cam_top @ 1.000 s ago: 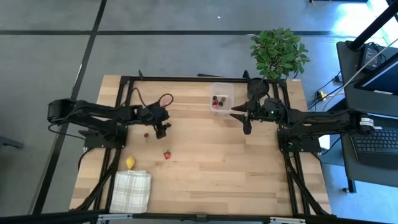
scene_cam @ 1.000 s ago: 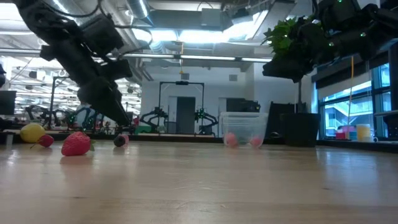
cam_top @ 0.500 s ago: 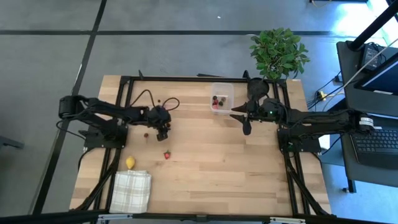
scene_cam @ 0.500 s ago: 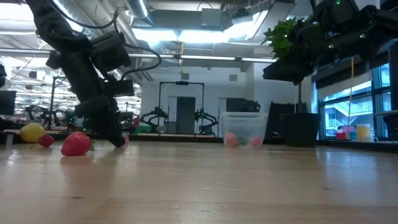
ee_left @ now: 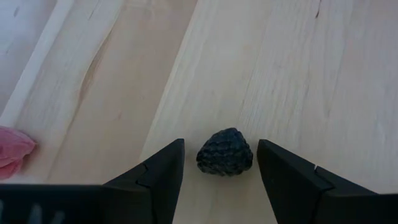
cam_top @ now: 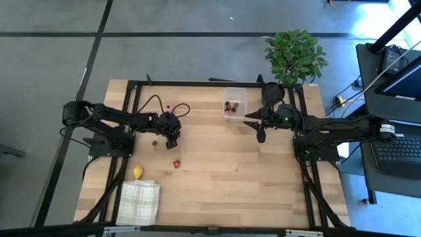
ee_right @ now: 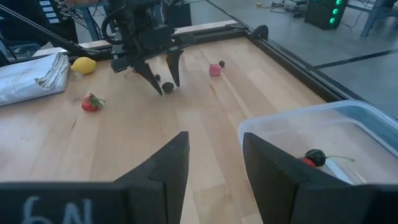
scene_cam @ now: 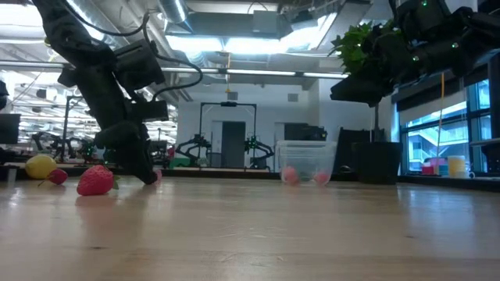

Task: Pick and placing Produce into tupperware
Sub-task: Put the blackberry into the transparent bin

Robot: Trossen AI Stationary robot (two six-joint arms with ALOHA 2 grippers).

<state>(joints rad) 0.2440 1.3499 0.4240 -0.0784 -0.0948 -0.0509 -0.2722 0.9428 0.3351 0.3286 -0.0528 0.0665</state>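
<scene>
A dark bumpy berry (ee_left: 225, 152) lies on the wooden table. My left gripper (ee_left: 219, 167) is open, pointing down, with one finger on either side of the berry and a gap to each. From the right wrist view I see the same fingers astride the berry (ee_right: 166, 88). In the high view the left gripper (cam_top: 172, 137) hides the berry. The clear tupperware (cam_top: 234, 102) stands near the far edge with a few red and dark pieces inside. My right gripper (cam_top: 257, 125) is open and waits beside it, above the table. A strawberry (cam_top: 176, 163) and a lemon (cam_top: 137, 172) lie nearer the near edge.
A white checked cloth (cam_top: 139, 201) lies at the near left corner. A small pink piece (ee_right: 215, 69) and a dark bit lie toward the far edge, close to the left gripper. A black pot (cam_top: 273, 92) with a green plant stands right of the tupperware.
My left gripper has come down to the table and tipped steeper, moving slightly right, so that its open fingers now stand on either side of the dark berry. The berry has stayed where it was. For the last half second neither arm has moved, but my left gripper is closing.
</scene>
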